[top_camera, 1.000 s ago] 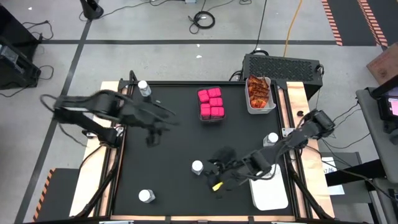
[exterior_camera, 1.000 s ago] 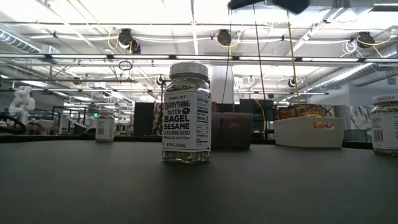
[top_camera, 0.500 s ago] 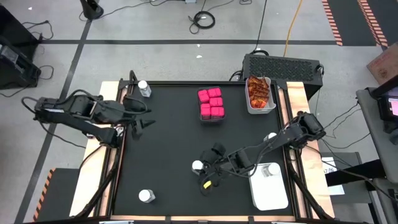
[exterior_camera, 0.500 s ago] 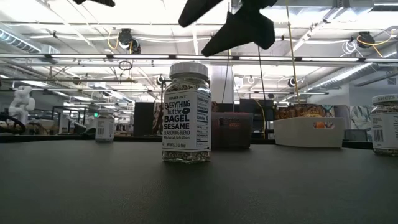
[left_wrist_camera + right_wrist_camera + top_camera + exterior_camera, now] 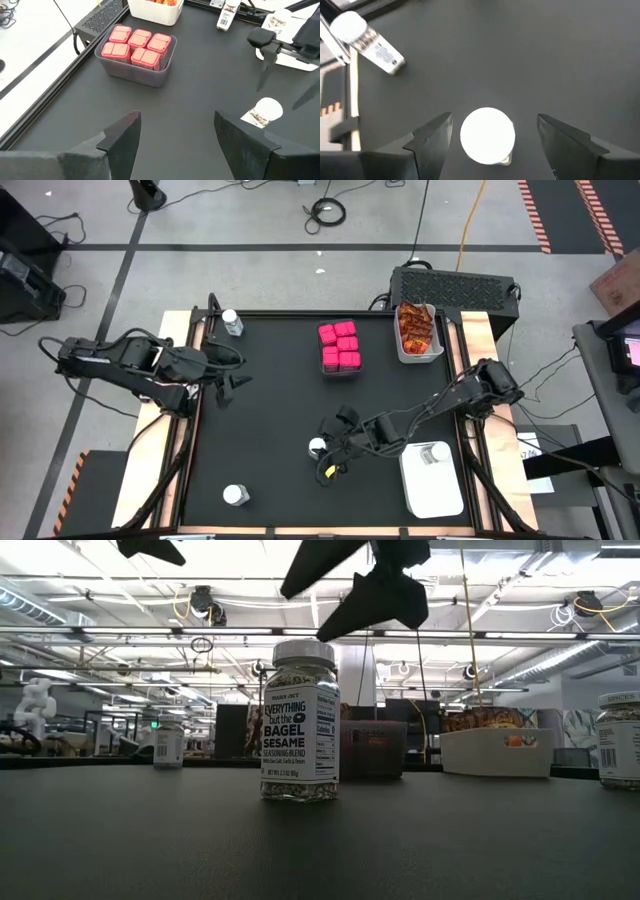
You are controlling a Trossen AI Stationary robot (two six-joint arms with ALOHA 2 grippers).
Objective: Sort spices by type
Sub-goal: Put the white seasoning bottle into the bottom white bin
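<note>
Five jars [image 5: 317, 447], five pink packs [image 5: 339, 347] in one clear tub [image 5: 131, 75], two white bins [image 5: 436, 493], several sachets [image 5: 414, 326] uncountable.

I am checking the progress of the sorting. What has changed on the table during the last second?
The right gripper moved left, now open above the middle jar. The left gripper drew back toward the left edge, open. No jar moved; nothing was grasped or released.

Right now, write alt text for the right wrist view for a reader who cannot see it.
The right gripper hangs open directly above an upright jar with a white round lid, one dark finger on either side of it. Farther off on the black table, a second jar stands near the edge.
</note>
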